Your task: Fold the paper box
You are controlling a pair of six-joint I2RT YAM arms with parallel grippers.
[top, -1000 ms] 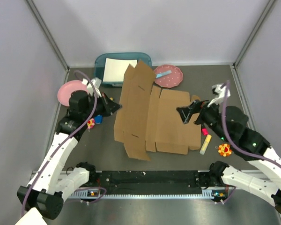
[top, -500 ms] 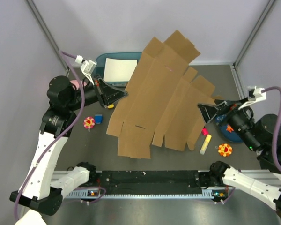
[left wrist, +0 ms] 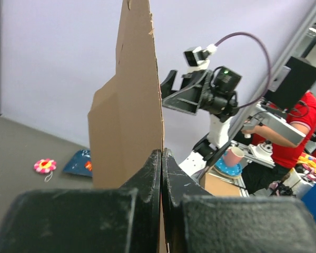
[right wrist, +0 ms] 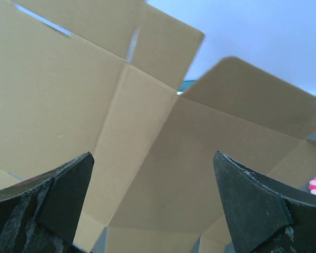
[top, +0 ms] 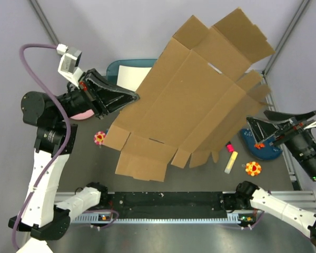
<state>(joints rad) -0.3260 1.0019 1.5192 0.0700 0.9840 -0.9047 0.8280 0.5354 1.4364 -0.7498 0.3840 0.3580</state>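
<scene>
left pincer (left wrist: 161,154) pinching paper box (left wrist: 127,113) edge, aloft

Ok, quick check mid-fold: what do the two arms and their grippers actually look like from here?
The left arm and right arm have white links with black joints. A purple cable loops to a white camera module at the left wrist. The left gripper and right gripper are black, with tapered, wedge-shaped fingers whose surfaces look scuffed.
</scene>
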